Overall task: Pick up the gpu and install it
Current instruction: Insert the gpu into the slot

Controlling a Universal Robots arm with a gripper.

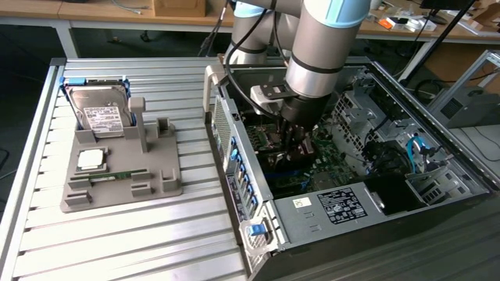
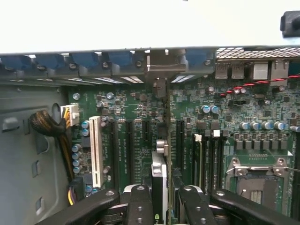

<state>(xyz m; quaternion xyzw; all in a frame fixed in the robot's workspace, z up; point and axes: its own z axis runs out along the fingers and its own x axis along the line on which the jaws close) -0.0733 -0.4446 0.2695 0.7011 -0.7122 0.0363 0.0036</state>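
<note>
The installing step is in hand, I'd say. The arm reaches down into the open computer case (image 1: 222, 126), and the tool (image 1: 296, 153) is clenched on the gpu (image 2: 159, 174), holding it edge-on between its fingers (image 2: 140, 202). The card stands upright inside the case, just above the motherboard (image 2: 133, 117), and runs in line with the long dark slots (image 2: 180, 140) towards the case's rear wall. There its metal bracket (image 2: 159, 65) sits at one of the openings. I cannot tell whether its lower edge has entered a slot yet.

To my eye, seating it calls for the card's edge to be square over the slot, the bracket lined up with the rear opening, and a straight, even push with no tilt.

The case also holds a white slot (image 2: 97, 151), a bundle of cables (image 2: 47, 124) and a bare processor socket (image 2: 253, 183). On the worktop (image 1: 117, 249) beside the case lies a grey holder (image 1: 160, 187). It carries a hard drive (image 1: 102, 114), a square chip (image 1: 91, 158) and a green memory stick (image 1: 117, 174).
</note>
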